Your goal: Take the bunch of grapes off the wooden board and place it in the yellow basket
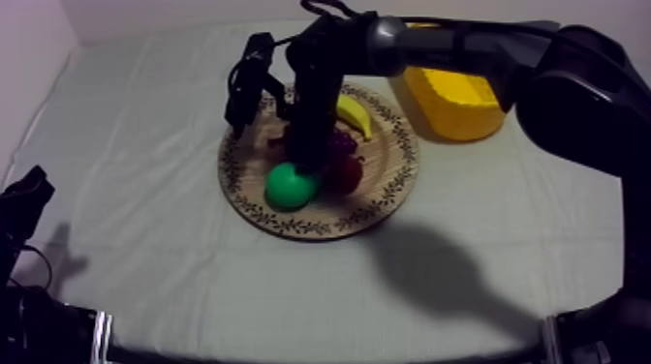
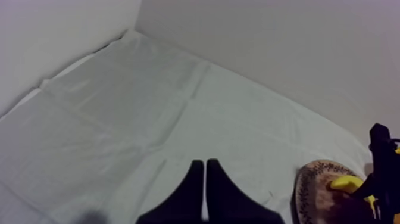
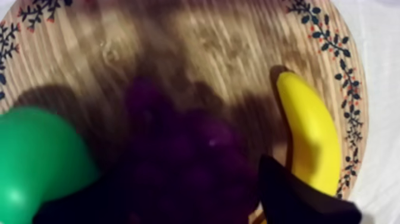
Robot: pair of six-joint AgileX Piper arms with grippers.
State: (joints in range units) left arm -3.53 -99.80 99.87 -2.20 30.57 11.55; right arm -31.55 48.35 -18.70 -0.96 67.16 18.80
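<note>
We judged the grasp in hand; our right claw [image 3: 187,173] stood released astride the bunch of grapes [image 3: 178,137], lying on the wooden board [image 1: 387,184] beside the banana [image 1: 356,116]; our left claw [image 2: 204,162] was clenched, empty; next called for clenching, then lifting toward the yellow basket [image 1: 455,106], far right.

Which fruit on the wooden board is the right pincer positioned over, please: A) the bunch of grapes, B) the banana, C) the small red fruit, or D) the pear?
A: the right pincer sits over the bunch of grapes, with the banana and the pear to either side.
</note>
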